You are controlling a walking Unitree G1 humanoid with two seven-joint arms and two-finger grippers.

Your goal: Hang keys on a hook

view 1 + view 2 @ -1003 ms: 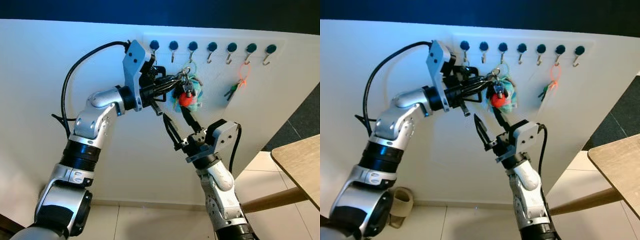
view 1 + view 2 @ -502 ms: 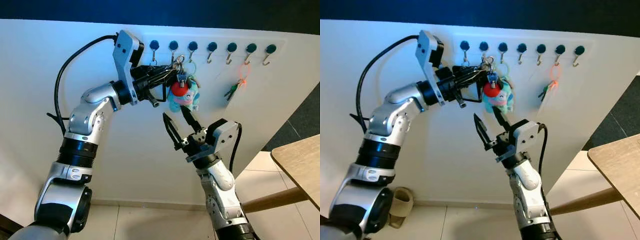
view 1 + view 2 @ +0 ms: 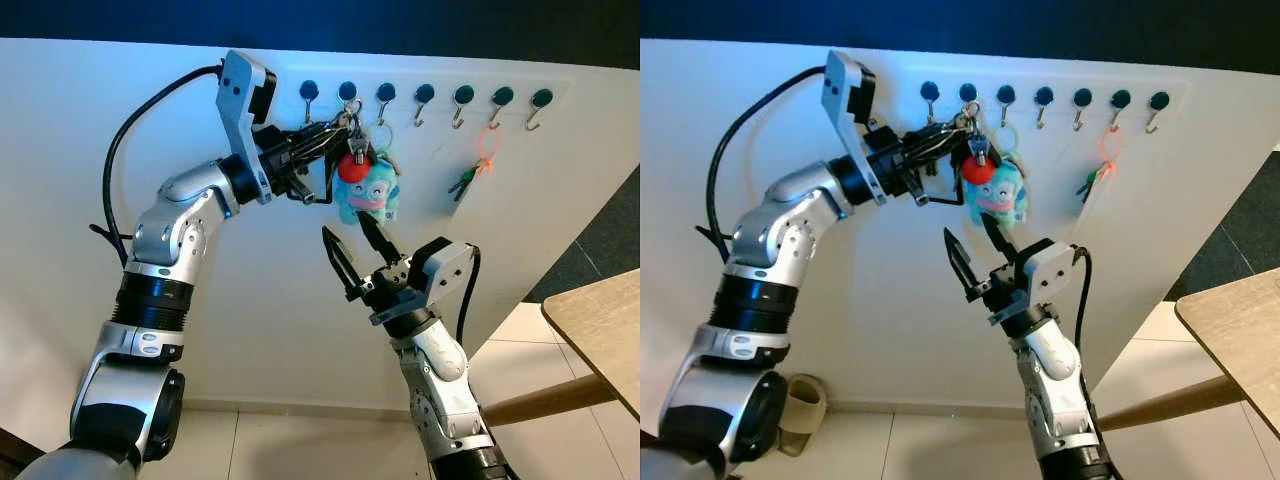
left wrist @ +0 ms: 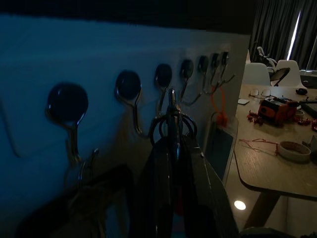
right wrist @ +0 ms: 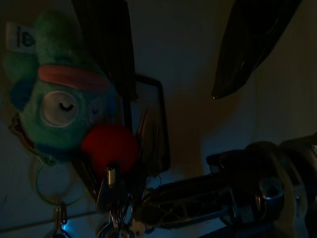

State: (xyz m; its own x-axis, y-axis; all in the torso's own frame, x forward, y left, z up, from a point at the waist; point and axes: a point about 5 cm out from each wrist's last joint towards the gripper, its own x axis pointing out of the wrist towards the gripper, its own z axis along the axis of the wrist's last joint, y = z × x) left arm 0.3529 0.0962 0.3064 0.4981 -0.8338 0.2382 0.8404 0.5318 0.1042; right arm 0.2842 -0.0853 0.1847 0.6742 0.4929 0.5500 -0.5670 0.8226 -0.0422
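Left gripper [image 3: 335, 128] up at the white wall, jaws pressed together, pinching the keys [image 3: 356, 150] by the ring, right at the second hook [image 3: 349, 110] of the hook row [image 3: 425, 96]. Can't tell whether the ring is actually over the hook or just touching it. Bunch dangling below the ring: red ball [image 3: 352, 169]. Behind it, a separate teal plush charm [image 3: 372, 196] hanging against the wall. From the left wrist view, ring [image 4: 171, 121] sitting just in front of a hook, pretty dark though. Right gripper [image 3: 352, 248] just below the plush, pointing up, jaws spread wide and holding nothing. Further along the row, an orange loop with a green tag [image 3: 476, 170] hanging from the sixth hook. Corner of a wooden counter [image 3: 600, 325] off to the right, tiled floor [image 3: 290, 445] underneath.
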